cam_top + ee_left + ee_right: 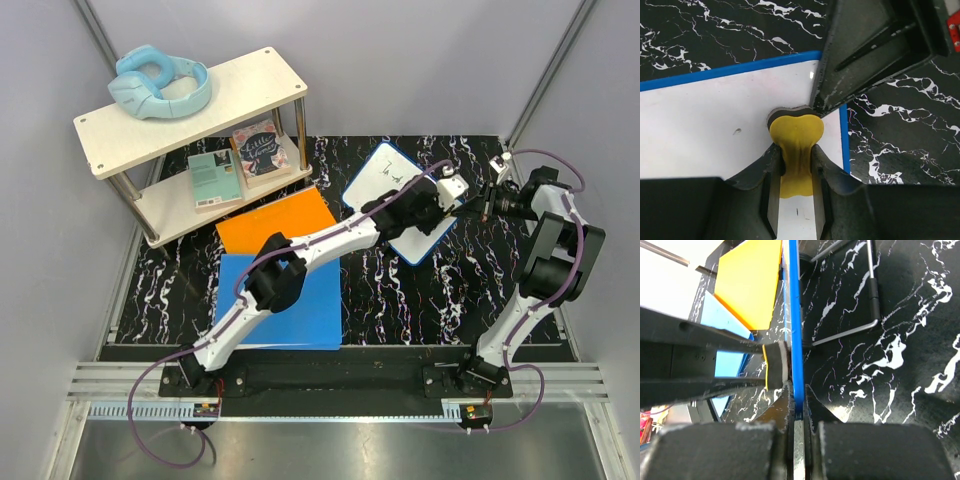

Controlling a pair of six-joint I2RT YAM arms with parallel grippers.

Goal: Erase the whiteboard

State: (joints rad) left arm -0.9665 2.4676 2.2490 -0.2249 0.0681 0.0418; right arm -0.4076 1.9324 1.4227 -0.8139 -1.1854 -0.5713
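Whiteboard, a flat white rectangular panel with thin blue rim and rounded corners, propped up askew on the black, white-veined marble-look tabletop. On its face, just inside the edge nearest the right arm: yellow foam eraser with dark felt sole, felt side against the board, squeezed out of shape between the clenched fingers of the left gripper. At that same edge: right gripper clamped tight on the blue rim, probably to keep the board from sliding. Around the eraser, white surface looking clean bar a faint speck or two. Toward the board's far-left corner, a short line of black handwriting not yet wiped. Judged partway through: patch by the eraser done, far lettering left to rub out. Just left of the board: flat orange folder, then a flat blue folder nearer the arm bases. Farther left: pale wooden two-tier shelf holding books
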